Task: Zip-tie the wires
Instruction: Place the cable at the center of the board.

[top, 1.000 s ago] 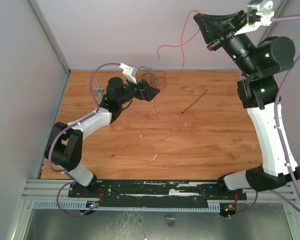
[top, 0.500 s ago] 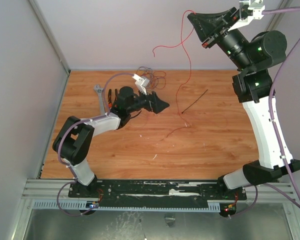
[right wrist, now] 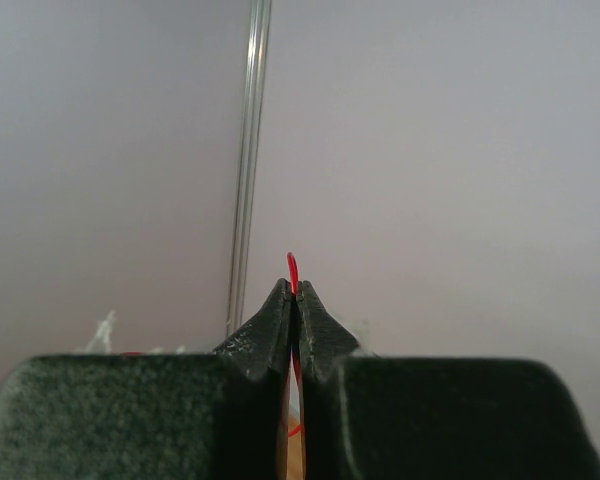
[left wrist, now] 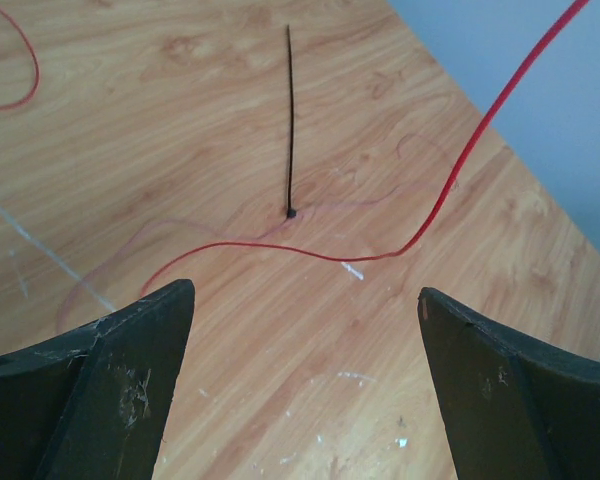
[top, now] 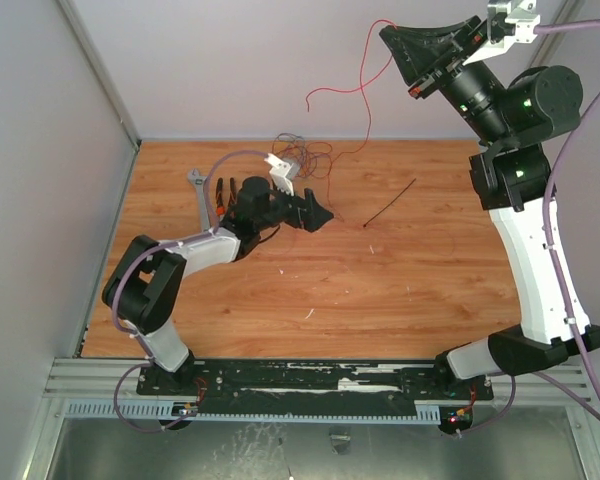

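Note:
My right gripper [top: 392, 38] is raised high at the back right and is shut on one red strand of the wires [top: 366, 95]. In the right wrist view the red strand [right wrist: 292, 266] pokes out above the closed gripper [right wrist: 293, 296]. The strand hangs down towards the rest of the wires [top: 305, 155], bunched at the table's back edge. The zip tie [top: 390, 203] lies flat, right of centre. My left gripper [top: 325, 213] is low over the table, open and empty, left of the zip tie. Beyond the left gripper [left wrist: 305, 293], a red strand [left wrist: 310, 255] crosses just before the zip tie [left wrist: 290, 120].
Orange-handled pliers [top: 223, 195] and a grey wrench [top: 198, 190] lie at the back left, behind my left arm. Grey walls [top: 50, 200] close in the left, back and right sides of the wooden table [top: 380, 290].
My left gripper has swung from beside the wire bunch forward and right, towards the zip tie. The right gripper has shifted slightly while holding the red strand, which has swung.

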